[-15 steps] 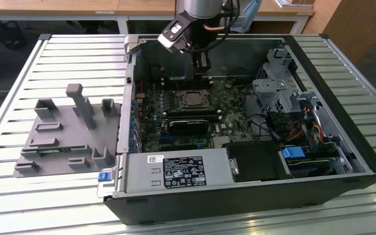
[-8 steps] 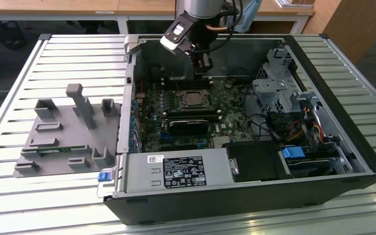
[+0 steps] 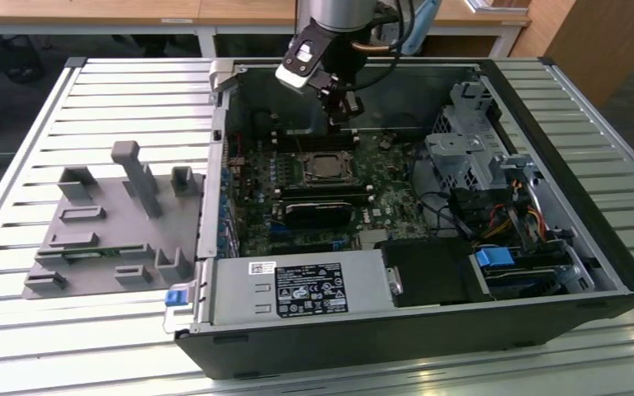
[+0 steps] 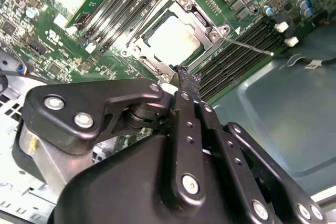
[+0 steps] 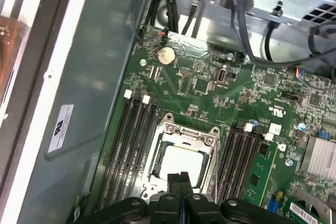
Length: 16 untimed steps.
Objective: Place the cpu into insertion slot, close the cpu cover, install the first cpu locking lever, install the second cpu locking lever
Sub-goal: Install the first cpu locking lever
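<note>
So the gripper [image 5: 180, 176] had its jaws clenched on nothing just above the cpu [image 5: 181, 162], which already sat on the motherboard [image 5: 210, 93] under the lowered cpu cover [image 5: 189, 131], and past that one thin locking lever [image 4: 247, 44] looked unlatched, so I'd guess the levers were what was left.

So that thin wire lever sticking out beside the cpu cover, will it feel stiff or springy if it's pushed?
Probably springy: the lever is a thin bare metal rod angled away from the cpu cover, so it would likely flex before pivoting. Its smooth narrow shaft might slip off the shut gripper.
</note>
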Available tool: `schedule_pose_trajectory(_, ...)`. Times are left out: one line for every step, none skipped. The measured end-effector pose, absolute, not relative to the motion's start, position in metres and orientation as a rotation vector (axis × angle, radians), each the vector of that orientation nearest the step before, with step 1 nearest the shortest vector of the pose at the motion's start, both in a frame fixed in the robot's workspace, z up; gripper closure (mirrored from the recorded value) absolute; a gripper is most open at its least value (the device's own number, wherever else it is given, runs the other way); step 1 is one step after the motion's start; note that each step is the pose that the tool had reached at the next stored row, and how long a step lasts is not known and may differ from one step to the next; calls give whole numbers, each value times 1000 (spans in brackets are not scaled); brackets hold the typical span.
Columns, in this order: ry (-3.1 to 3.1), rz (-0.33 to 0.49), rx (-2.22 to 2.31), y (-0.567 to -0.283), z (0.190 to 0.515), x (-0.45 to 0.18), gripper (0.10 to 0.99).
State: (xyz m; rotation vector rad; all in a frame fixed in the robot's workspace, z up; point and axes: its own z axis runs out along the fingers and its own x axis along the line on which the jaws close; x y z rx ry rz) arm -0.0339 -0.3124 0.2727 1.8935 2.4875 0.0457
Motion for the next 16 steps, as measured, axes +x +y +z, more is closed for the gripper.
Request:
schedule_pose_trajectory(2494,46,1885,-312,273,-34,980)
schedule_pose_trajectory(2501,46,1876,-312,273,-34,980)
schedule_pose_trajectory(2508,46,1867,-312,273,-34,980)
schedule_pose_trajectory(2515,46,1858,-312,273,-34,980)
schedule_pose_trajectory(2522,46,1849,-312,273,-34,980)
schedule_pose_trajectory(2529,46,1839,-312,273,-34,980)
schedule_pose_trajectory(2536,46,1830,-312,273,-34,980)
schedule_pose_trajectory(2543,46,1819,-312,273,-34,980)
schedule_pose_trajectory(2550,46,1811,-312,273,-34,980)
schedule_pose_trajectory(2556,47,1802,-312,273,-34,980)
schedule_pose_trajectory(2561,47,1794,-312,273,-34,980)
schedule_pose_trajectory(2567,47,1786,-312,273,-34,980)
schedule_pose_trajectory(2573,47,1778,-312,273,-34,980)
schedule_pose_trajectory(2579,47,1770,-312,273,-34,980)
schedule_pose_trajectory(2585,47,1761,-312,273,-34,980)
schedule_pose_trajectory(2591,47,1752,-312,273,-34,980)
